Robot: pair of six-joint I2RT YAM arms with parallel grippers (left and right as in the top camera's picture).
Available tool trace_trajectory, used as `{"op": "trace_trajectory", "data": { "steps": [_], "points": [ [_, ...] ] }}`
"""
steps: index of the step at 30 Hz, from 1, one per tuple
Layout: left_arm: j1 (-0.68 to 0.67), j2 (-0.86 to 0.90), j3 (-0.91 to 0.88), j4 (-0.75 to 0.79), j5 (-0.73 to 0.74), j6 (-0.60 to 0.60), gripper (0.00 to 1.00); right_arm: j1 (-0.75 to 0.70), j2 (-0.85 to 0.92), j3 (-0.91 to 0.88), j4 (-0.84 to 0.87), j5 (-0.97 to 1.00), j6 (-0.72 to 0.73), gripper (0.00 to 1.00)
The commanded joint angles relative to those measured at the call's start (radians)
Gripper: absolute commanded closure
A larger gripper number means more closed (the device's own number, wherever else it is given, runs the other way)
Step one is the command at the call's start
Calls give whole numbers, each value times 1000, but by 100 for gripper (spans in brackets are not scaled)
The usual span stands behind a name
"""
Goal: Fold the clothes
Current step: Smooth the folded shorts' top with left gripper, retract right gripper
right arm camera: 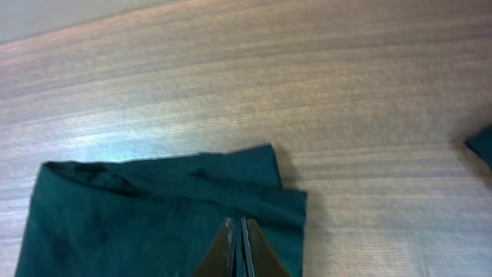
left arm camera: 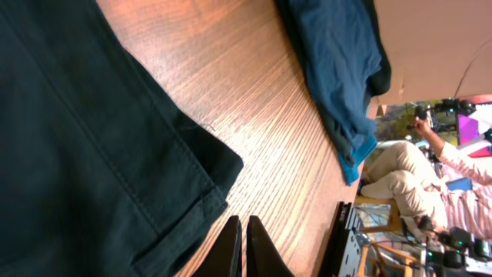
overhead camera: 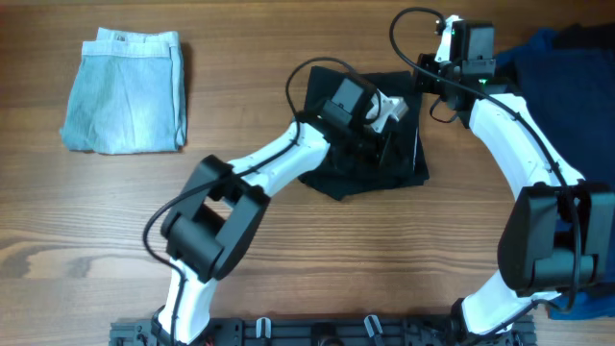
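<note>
Folding step: you look to be partway through the black shorts [overhead camera: 408,161], which lie bunched at the middle of the table [overhead camera: 288,259] under both wrists. The edges are not yet squared.
Left gripper [left arm camera: 243,231]: its jaws are pressed together, with the tips over bare wood just beside the hemmed corner of the shorts. No cloth shows between them.
Right gripper [right arm camera: 237,231]: its jaws are also pressed together, with the tips over the top layer near the shorts' far edge. The tips are well above the shorts, so no cloth is caught there.
Next grip: spread each jaw before you go down. Take the two matching corners, and pinch all the layers rather than the top one alone.
Carry: lift both corners level and move them together, so the crease falls straight and the lower layer is not dragged along.
Release: set the cloth flat on the shorts before you let go.
Denim piece [overhead camera: 125,91]: it lies folded at the far left, well apart, so leave it alone.
Blue garments [overhead camera: 567,58]: they are heaped at the right edge near the right arm, so keep your elbow off them.
</note>
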State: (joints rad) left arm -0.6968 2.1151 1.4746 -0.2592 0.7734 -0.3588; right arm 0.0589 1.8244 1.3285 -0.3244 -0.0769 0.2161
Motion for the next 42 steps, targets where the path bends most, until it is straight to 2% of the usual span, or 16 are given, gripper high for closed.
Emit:
{"op": "trace_trajectory", "data": {
  "steps": [1,4,5,6,8,9,10,12,17,21,30,34,38,42],
  "points": [
    [-33,88,-2,40,23,-55,96,-37,4,1,-23,29,4,96],
    [-52,150,-2,85,66,-72,96,-69,4,1,-41,29,5,96],
    [-55,178,-2,82,64,-72,96,-88,4,1,-54,33,3,91],
    [-55,191,-2,80,64,-72,96,-97,4,1,-58,33,3,80],
    [-53,224,-2,80,63,-72,96,-119,4,1,-74,33,-6,39],
    [-52,228,-2,80,64,-72,96,-127,4,1,-86,33,-7,5],
    [-53,226,-2,87,72,-86,96,-129,4,1,-87,33,-7,0],
    [-54,195,0,104,94,-123,96,-129,4,1,-86,32,-6,0],
    [-51,58,1,169,90,-125,96,-129,4,1,-86,32,-6,1],
    [-53,3,1,215,-9,-125,91,-129,4,1,-85,32,-6,1],
    [-101,161,-1,161,-8,-121,92,-129,4,1,-84,32,-6,1],
    [-92,223,-1,161,-7,-122,96,-129,4,1,-84,32,-6,0],
    [-45,145,10,192,107,-129,96,-129,4,1,-84,32,-6,1],
    [64,-45,12,247,106,-132,94,-129,4,1,-84,32,-6,0]
  ]
}}
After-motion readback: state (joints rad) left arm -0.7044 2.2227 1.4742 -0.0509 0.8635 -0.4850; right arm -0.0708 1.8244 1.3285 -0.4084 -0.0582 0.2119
